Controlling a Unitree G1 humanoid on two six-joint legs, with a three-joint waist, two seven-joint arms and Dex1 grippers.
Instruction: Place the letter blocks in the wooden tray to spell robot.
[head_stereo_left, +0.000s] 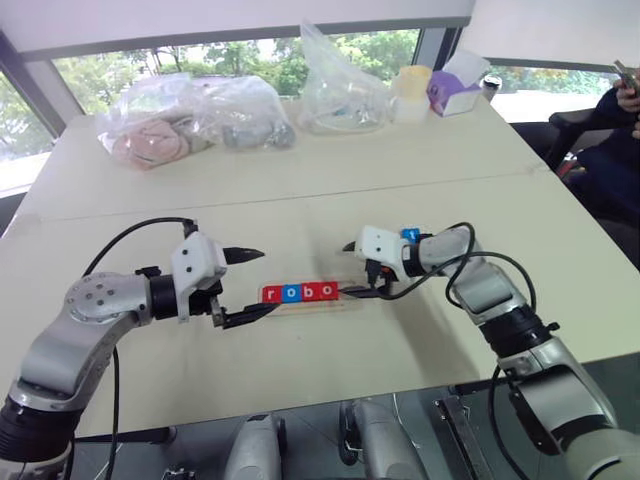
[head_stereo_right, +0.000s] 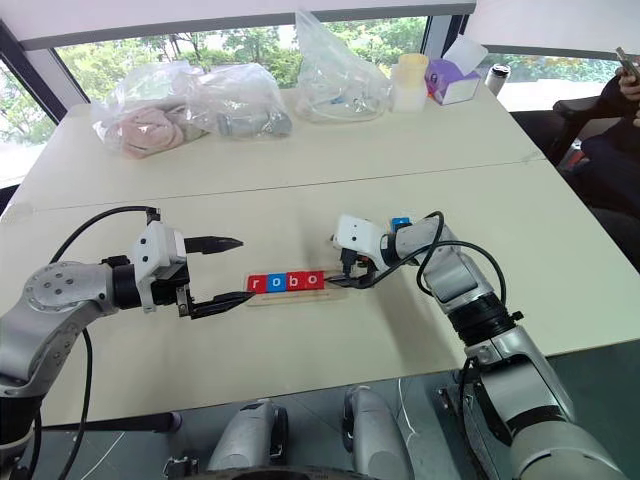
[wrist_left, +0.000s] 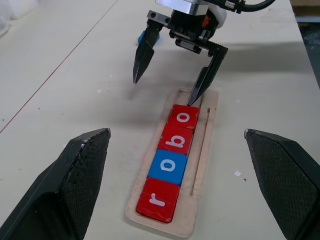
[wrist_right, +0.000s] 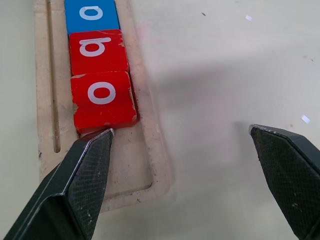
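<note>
Currently, four letter blocks (wrist_left: 171, 159) spelling "robo" are seated in the wooden tray (wrist_left: 209, 107), whose last slot is bare. The right gripper (wrist_left: 167, 80) is spread wide and empty, one fingertip (wrist_right: 102, 137) set at the red "o" block's (wrist_right: 102, 100) edge. The left gripper (head_stereo_left: 245, 285) is likewise held apart, empty, beside the tray's other end.

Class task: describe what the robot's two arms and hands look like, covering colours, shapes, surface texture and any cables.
Both arms are silver-grey metal with rounded joint housings and black bands between segments. Black cables loop loosely outside each forearm. Each wrist carries a white boxy block. The left hand and right hand each have two black, tapering, pointed fingers; up close, the finger surfaces show a fine cross-hatched texture.
</note>
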